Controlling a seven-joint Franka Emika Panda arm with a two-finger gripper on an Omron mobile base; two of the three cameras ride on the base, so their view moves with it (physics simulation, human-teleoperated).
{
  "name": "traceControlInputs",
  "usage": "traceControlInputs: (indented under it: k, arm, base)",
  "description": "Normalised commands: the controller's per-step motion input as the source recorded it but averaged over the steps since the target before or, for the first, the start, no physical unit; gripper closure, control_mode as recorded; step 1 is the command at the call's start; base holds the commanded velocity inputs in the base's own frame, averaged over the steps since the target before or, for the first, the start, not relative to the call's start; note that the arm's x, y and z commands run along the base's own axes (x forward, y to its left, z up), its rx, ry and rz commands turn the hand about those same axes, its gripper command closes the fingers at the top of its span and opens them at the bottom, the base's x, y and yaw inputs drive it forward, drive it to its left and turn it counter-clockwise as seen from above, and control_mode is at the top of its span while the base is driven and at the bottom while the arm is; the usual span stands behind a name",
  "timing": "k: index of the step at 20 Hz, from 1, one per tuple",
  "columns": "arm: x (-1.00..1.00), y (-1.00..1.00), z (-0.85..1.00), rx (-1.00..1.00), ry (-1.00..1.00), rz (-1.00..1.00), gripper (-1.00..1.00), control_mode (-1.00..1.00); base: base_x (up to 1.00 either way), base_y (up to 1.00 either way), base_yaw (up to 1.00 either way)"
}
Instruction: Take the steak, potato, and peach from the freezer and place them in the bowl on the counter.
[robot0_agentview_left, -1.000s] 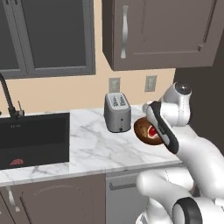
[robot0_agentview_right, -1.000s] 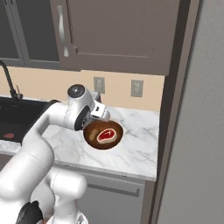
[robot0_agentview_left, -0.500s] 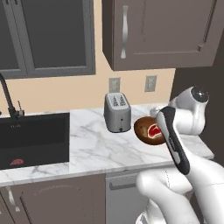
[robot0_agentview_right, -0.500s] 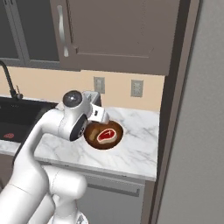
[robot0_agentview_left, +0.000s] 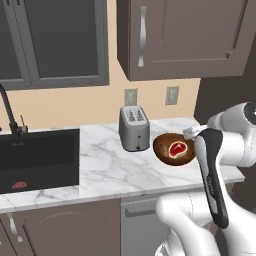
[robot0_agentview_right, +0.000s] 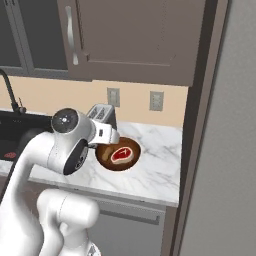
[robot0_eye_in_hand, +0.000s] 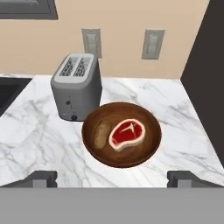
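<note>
Arm pulls back from bowl (robot0_eye_in_hand: 121, 134) since a second ago, my gripper (robot0_eye_in_hand: 112, 178) now clear of it, jaws spread wide, empty. Steak (robot0_eye_in_hand: 127, 134) and potato (robot0_eye_in_hand: 102, 133) lie inside bowl on counter (robot0_eye_in_hand: 39, 131), beside toaster (robot0_eye_in_hand: 77, 86). Potato visible in base views.

Bowl (robot0_eye_in_hand: 122, 155) on counter (robot0_eye_in_hand: 39, 135), just right of and before toaster (robot0_eye_in_hand: 76, 92); steak (robot0_eye_in_hand: 127, 134) and potato (robot0_eye_in_hand: 102, 133) inside, potato to steak's left, the two touching or nearly so. Two wall outlets (robot0_eye_in_hand: 153, 43) behind toaster and bowl. Sink (robot0_agentview_left: 37, 157) set in counter well left of toaster, wall cabinets (robot0_agentview_left: 165, 37) overhead.
</note>
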Motion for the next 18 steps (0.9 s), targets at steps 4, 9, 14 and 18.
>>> traceControlInputs:
  k: [4,9,14,18]
  arm:
    - [-0.82,0.01,0.55,-0.08,-0.01,0.0,-1.0,-1.0]
    - [-0.61,0.03,0.65,-0.09,0.0,0.0,-1.0,-1.0]
    - [-0.47,0.1,0.72,-0.03,0.05,-0.01,-1.0,-1.0]
    - [-0.51,0.02,0.63,0.0,0.12,0.0,-1.0,-1.0]
  base:
    - [0.0,0.0,0.0]
    - [0.0,0.0,0.0]
    - [0.0,0.0,0.0]
    - [0.0,0.0,0.0]
